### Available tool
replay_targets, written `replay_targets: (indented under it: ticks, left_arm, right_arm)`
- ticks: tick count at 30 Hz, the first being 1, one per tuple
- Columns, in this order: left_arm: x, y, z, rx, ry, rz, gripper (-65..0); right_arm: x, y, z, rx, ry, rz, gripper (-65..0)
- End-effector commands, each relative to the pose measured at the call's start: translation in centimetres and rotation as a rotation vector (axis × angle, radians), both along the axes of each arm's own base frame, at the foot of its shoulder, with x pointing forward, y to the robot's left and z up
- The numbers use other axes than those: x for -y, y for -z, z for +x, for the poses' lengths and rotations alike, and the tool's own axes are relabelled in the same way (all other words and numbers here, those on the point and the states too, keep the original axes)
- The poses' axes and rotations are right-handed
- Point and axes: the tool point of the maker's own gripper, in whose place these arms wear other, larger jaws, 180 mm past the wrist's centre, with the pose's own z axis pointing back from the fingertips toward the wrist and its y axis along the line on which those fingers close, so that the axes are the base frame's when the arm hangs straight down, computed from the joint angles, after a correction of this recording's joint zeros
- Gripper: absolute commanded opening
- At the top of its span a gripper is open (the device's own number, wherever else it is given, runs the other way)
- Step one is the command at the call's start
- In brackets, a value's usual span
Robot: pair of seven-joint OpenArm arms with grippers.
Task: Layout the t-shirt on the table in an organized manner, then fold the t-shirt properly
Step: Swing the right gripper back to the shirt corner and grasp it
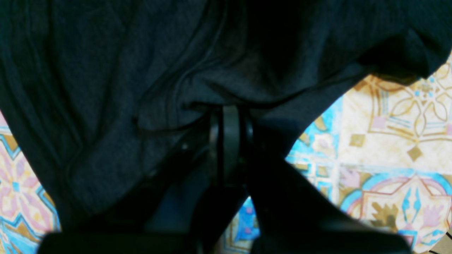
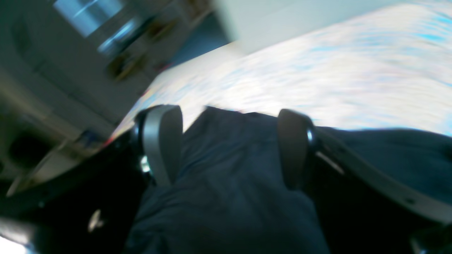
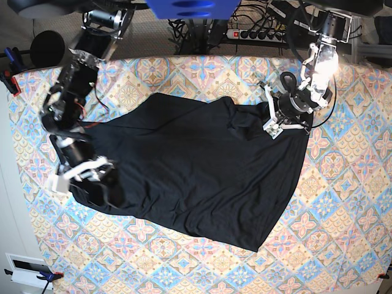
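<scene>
The black t-shirt (image 3: 196,177) lies spread across the patterned table (image 3: 343,202), with wrinkles bunched near its far right part. My left gripper (image 3: 269,121) is there, and in the left wrist view it (image 1: 230,109) is shut on a pinched fold of the t-shirt (image 1: 106,70) above the table (image 1: 388,141). My right gripper (image 3: 98,184) is at the shirt's left edge. In the blurred right wrist view it (image 2: 227,144) stands open, its fingers (image 2: 162,141) wide apart with the t-shirt (image 2: 229,197) lying between and below them.
A power strip (image 3: 257,33) with cables lies behind the table's far edge. Clamps (image 3: 12,82) grip the cloth at the left edge and at the front left corner (image 3: 46,275). Bare patterned cloth rings the shirt, widest on the right.
</scene>
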Motion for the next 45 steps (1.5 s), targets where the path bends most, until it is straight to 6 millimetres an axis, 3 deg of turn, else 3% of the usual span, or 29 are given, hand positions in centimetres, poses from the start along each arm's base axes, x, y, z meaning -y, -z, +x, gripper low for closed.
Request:
replay_targets:
  ticks: [1, 5, 9, 17, 19, 25, 31, 38, 45]
  left_arm:
    - [-1.2, 2.9, -3.6, -0.15, 0.025, 0.118, -65.0]
    - [-1.2, 2.9, -3.5, -0.15, 0.023, 0.119, -65.0]
    - [-1.2, 2.9, -3.5, -0.15, 0.023, 0.119, -65.0]
    - [-1.2, 2.9, -3.5, -0.15, 0.023, 0.119, -65.0]
    - [-1.2, 2.9, -3.6, -0.151, 0.023, 0.119, -65.0]
    - [-1.2, 3.1, -3.9, -0.158, 0.024, 0.118, -62.3]
    - [-1.2, 3.0, -3.8, -0.156, 0.023, 0.117, -56.8]
    - [-1.2, 3.1, -3.9, -0.158, 0.023, 0.117, -54.9]
    - [-1.2, 3.1, -3.9, -0.158, 0.023, 0.116, -54.9]
  right_arm:
    - [1.7, -0.7, -0.6, 0.032, 0.045, 0.017, -25.1]
    - [8.9, 2.0, -3.9, -0.051, 0.257, 0.022, -25.1]
    - [13.8, 5.5, -7.8, -0.214, 0.425, 0.061, -25.1]
    - [12.8, 14.2, -11.7, -0.524, 0.37, 0.152, -25.1]
    - [12.6, 15.3, -12.1, -0.559, 0.363, 0.171, -25.1]
    - [12.8, 16.4, -12.9, -0.602, 0.384, 0.172, -25.1]
    - [13.5, 18.7, -13.8, -0.708, 0.465, 0.23, -25.1]
    - [11.5, 19.6, -10.7, -0.712, 0.402, 0.29, -25.1]
    - [11.1, 20.9, -10.7, -0.743, 0.399, 0.325, -25.1]
